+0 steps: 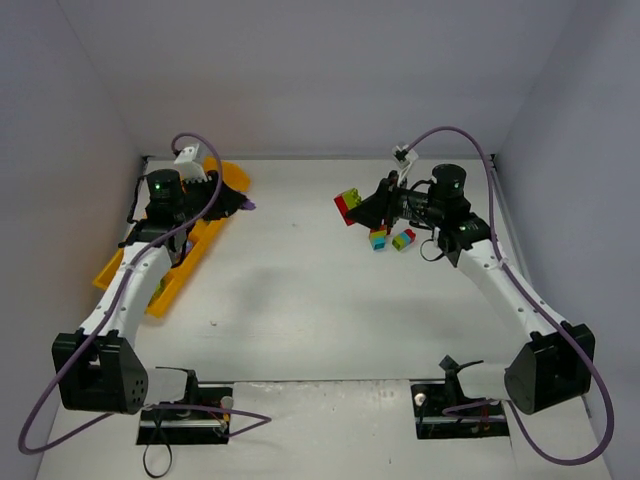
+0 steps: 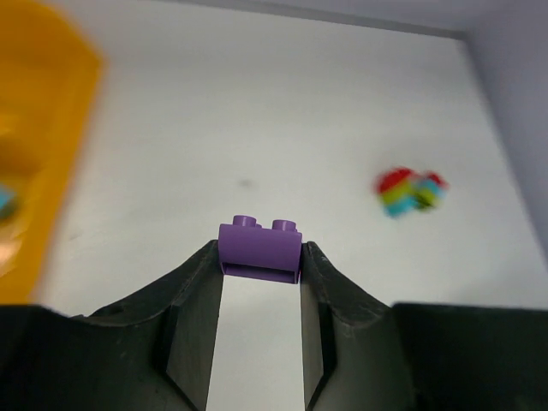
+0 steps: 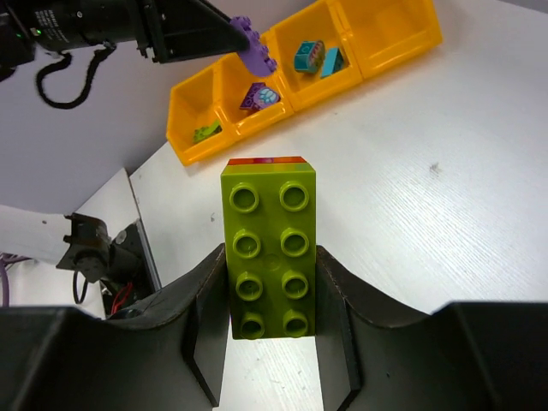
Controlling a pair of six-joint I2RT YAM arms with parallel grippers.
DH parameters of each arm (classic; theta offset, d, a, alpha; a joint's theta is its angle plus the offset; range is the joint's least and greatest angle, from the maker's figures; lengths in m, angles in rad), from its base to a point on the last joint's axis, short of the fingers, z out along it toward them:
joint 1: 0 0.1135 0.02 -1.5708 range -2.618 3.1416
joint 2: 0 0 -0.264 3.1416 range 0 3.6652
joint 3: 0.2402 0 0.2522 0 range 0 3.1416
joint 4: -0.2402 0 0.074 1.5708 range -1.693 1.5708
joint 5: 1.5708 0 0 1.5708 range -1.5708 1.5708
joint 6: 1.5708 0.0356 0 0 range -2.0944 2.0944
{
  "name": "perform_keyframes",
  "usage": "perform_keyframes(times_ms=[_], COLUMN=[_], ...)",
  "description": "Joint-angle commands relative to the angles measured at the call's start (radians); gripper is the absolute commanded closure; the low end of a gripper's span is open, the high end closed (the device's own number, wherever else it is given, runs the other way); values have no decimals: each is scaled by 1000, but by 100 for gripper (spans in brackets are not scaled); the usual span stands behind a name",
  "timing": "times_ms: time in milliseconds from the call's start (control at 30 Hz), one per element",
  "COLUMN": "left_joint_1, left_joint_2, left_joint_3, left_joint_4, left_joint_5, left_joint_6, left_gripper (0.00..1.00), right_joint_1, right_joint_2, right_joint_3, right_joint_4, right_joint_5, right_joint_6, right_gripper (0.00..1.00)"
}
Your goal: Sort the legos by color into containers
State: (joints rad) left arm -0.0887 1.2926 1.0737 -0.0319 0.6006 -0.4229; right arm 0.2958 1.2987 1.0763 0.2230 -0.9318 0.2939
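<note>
The left pincer (image 2: 261, 253) is closed to a narrow gap on a small purple brick (image 2: 260, 248), its two inner faces pressed against the brick's short ends. The brick is plain violet with two round studs in view on top, and it is held level above the white bench (image 1: 320, 300), just beside the far end of the orange-yellow tray (image 1: 168, 292). The right pincer (image 3: 270, 287) is clamped on a larger lime green brick (image 3: 269, 257). This is a long plate with eight studs in two rows of four, and a thin red layer (image 3: 267, 160) shows along its far edge. The fingers grip its long sides near the close end, and it is lifted off the bench near the middle of the workspace, toward the back. Just beside that pincer, two small multicoloured stacks (image 1: 379, 238) (image 1: 403, 239) lie on the bench close together, banded in red, lime and teal. The tray sits at an angle along the left side, and raised walls divide it into compartments in a row. From the right wrist camera, the end compartment holds a lime piece (image 3: 205, 131). The next one holds a purple piece (image 3: 259, 96) with a pale teal patch on it, and the third holds teal bricks (image 3: 312, 56), one of them showing a fleck of red.
</note>
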Motion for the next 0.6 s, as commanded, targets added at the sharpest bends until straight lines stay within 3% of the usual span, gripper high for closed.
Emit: perform_keyframes(times_ms=[0,33,167,400,500,567], left_joint_1=[7,17,99,260,296,303], left_joint_2=[-23,-13,23,109,140,168], left_joint_3=[100,110,104,101,106,115], left_joint_4=[-296,-347,-365,-365,-335,-323], left_joint_5=[-572,-714,-827,-800,-774,-760], left_joint_6=[43,23,-7,-63,-50,-42], left_gripper=[100,100,100,94,81,66], right_joint_1=[2,2,2,3,3,3], right_joint_2=[-53,-56,-68,-91,-92,-90], right_joint_3=[4,2,-21,-39,-42,-42], right_joint_4=[13,6,-4,-5,-5,-5], right_joint_5=[57,63,71,73,73,73], right_joint_6=[-30,-33,-33,-38,-41,-39], right_gripper=[100,100,100,100,100,100])
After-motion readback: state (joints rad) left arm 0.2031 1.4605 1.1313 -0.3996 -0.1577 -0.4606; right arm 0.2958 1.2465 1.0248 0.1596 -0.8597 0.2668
